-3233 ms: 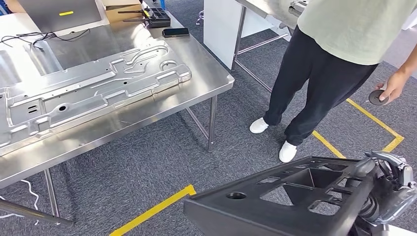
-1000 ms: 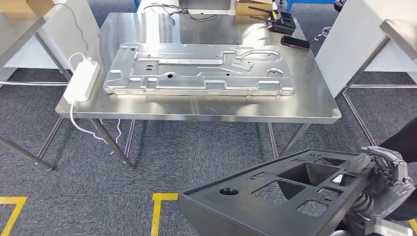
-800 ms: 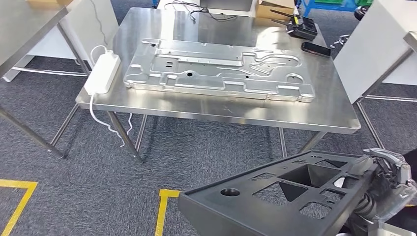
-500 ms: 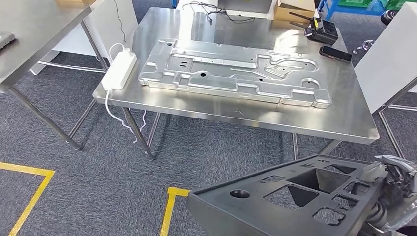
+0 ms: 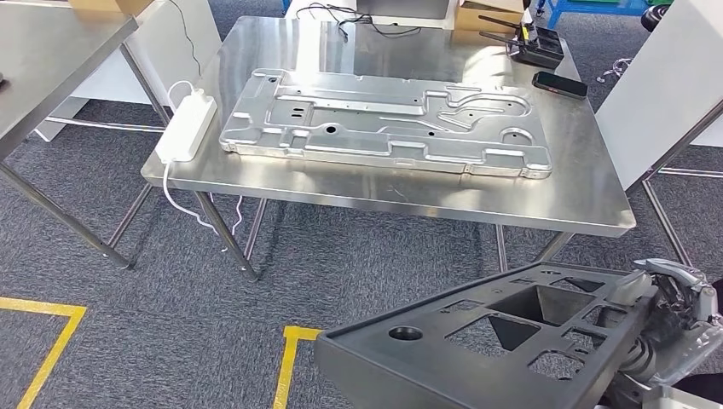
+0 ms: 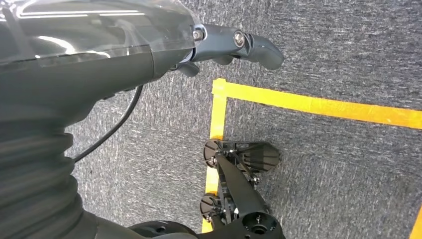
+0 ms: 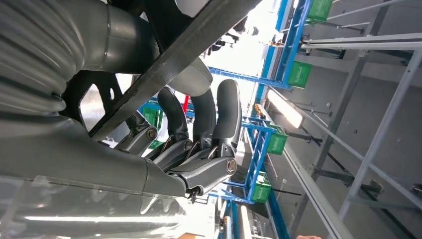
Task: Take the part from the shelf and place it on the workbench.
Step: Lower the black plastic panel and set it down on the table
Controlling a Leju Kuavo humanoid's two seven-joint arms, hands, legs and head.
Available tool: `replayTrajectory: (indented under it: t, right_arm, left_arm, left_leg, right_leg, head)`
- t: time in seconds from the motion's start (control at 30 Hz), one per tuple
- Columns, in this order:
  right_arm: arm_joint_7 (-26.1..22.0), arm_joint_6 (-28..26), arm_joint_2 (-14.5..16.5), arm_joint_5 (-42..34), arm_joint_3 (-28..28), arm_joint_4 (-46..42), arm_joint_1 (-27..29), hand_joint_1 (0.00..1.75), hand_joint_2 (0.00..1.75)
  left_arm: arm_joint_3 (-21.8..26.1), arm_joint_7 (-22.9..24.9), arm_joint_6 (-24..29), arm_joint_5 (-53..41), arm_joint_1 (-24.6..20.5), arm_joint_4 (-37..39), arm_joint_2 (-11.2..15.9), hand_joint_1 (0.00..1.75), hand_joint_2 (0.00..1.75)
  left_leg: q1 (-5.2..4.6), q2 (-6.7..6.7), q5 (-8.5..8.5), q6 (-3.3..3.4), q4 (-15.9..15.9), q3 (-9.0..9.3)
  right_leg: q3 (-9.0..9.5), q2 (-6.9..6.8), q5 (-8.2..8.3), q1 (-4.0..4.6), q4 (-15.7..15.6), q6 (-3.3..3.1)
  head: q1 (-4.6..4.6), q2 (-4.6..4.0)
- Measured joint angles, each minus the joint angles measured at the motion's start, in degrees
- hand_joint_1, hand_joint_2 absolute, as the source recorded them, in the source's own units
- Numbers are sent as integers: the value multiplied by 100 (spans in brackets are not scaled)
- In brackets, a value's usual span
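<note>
A large black plastic part (image 5: 477,341) with several cut-outs sits low in the head view, tilted, held by its right end. My right hand (image 5: 673,319) grips that end. In the right wrist view the dark fingers (image 7: 199,134) curl around the part's thin edge (image 7: 169,64). Ahead stands the steel workbench (image 5: 477,200), across a strip of carpet. My left hand (image 6: 209,37) hangs over the floor with its fingers stretched out, holding nothing.
A big pressed metal panel (image 5: 384,119) covers the workbench's middle. A white power brick (image 5: 187,128) lies at its left edge; a phone (image 5: 560,84) and a controller (image 5: 533,43) are at the far right. Another steel table (image 5: 51,51) stands left. Yellow floor tape (image 5: 286,366) runs below.
The whole picture keeps shifting as the camera turns: the person seen earliest is gone and the workbench now faces me. The black part stays in my right hand.
</note>
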Motion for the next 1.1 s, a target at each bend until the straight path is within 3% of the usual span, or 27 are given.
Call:
replayTrajectory:
  t: [0.4,0.57,0.63,0.73,0.77,0.8,0.87,0.93,1.0,1.1]
  right_arm:
    - [-29,-171,1,209,0,0,5,175,175]
    - [-28,-145,1,74,5,-2,4,175,175]
    - [-37,-116,-1,-6,8,-4,-2,175,175]
    - [-38,-63,-9,-88,10,-3,-1,175,175]
    - [-38,-37,-11,-129,11,-3,1,175,175]
    - [-41,-13,-13,-171,11,-2,1,175,175]
    - [-53,29,-15,-233,11,-2,-2,175,175]
    - [-73,54,-16,-263,11,-1,-14,175,175]
    - [-89,64,-17,-277,12,1,-24,175,175]
    - [-102,72,-17,-282,14,-2,-27,175,175]
  left_arm:
    - [2,-11,1,-3,0,-1,2,0,175]
    - [7,-13,1,-8,-1,-1,1,0,175]
    - [9,-19,1,-15,-2,-1,0,0,175]
    - [17,-24,1,-21,0,-1,1,0,175]
    - [21,-24,1,-23,0,0,1,0,175]
    - [23,-24,1,-26,0,0,1,0,175]
    - [25,-25,0,-32,-1,0,0,0,175]
    - [26,-27,0,-35,1,-5,15,0,175]
    - [26,-28,-1,-36,7,-8,27,0,175]
    - [26,-28,-2,-41,10,-6,24,0,175]
  left_leg:
    - [-70,0,-17,31,41,-23]
    - [-55,6,-4,112,11,-17]
    - [-1,22,32,153,-51,6]
    - [27,40,45,162,-63,-5]
    - [35,43,46,156,-60,-9]
    - [48,43,48,146,-57,-10]
    - [86,41,44,98,-41,-6]
    - [88,40,36,17,-15,-8]
    - [64,50,49,-59,-30,1]
    - [91,102,9,-143,-21,12]
  right_leg:
    - [3,0,15,-55,-21,29]
    - [15,0,8,-64,-39,89]
    - [-91,-1,-188,-53,211,110]
    - [-574,-2,-719,-68,1262,127]
    - [-673,-2,-766,-75,1481,135]
    - [-667,-2,-698,-82,1480,144]
    - [-349,-18,-317,-105,856,174]
    - [-24,-90,-50,-116,159,185]
    - [35,-116,-16,-103,-34,132]
    - [24,-49,37,-118,-47,-10]
  head:
    - [-8,0]
    - [-19,0]
    - [7,0]
    - [101,0]
    - [121,0]
    - [136,0]
    - [172,0]
    - [252,0]
    - [259,0]
    - [143,0]
